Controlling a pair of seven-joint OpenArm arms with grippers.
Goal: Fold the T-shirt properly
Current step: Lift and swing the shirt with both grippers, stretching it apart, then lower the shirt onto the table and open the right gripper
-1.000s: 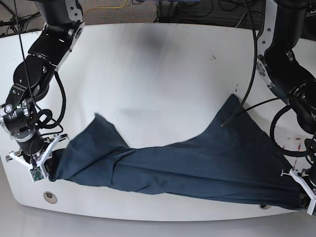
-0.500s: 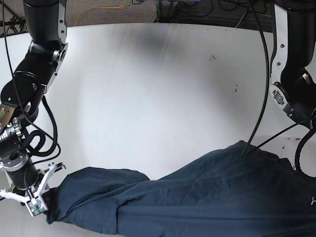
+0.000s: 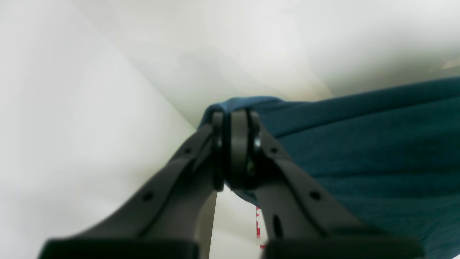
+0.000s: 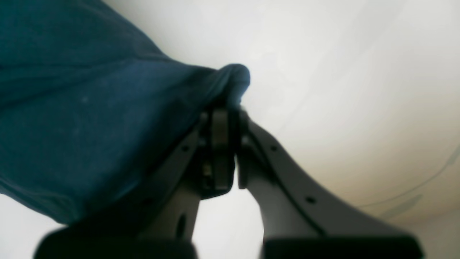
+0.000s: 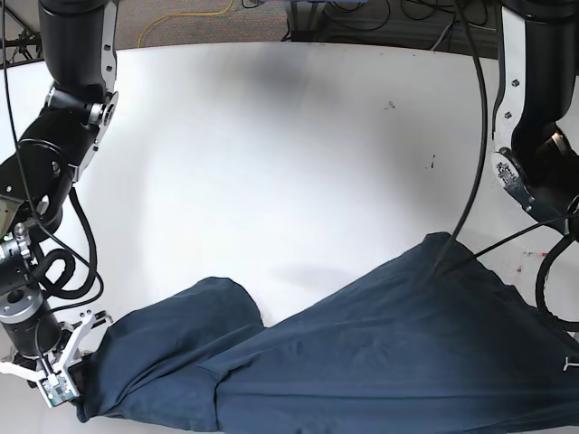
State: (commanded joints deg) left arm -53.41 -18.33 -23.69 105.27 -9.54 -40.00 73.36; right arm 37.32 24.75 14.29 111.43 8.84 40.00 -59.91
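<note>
Right gripper (image 5: 68, 372), at the near left of the desk (image 5: 271, 136): pinched tight on one bunched corner of the T-shirt (image 5: 362, 353). The right wrist view confirms it, with the fingers pressed together and a small nub of dark cloth poking out beyond the tips (image 4: 233, 77).

T-shirt: is held up in the air above the near edge of the desk, stretched from left to right between the two arms. Cloth is dark navy, soft and matte, with long diagonal creases running toward each held corner. A rounded fold bulges at the near left; a peak of fabric rises toward the right, close to a hanging black cable (image 5: 472, 136). The sag in the middle suggests the span is not yet taut.

Left gripper (image 3: 235, 151): out of the base frame at the near right. The left wrist view shows it clamped on another corner, cloth wrapped over the fingertips and spreading away in a broad smooth sheet.

Judgement: the two corner holds serve to spread and flatten the garment before any fold; no fold is made yet. Desk top is plain white, smooth, slightly glossy.
</note>
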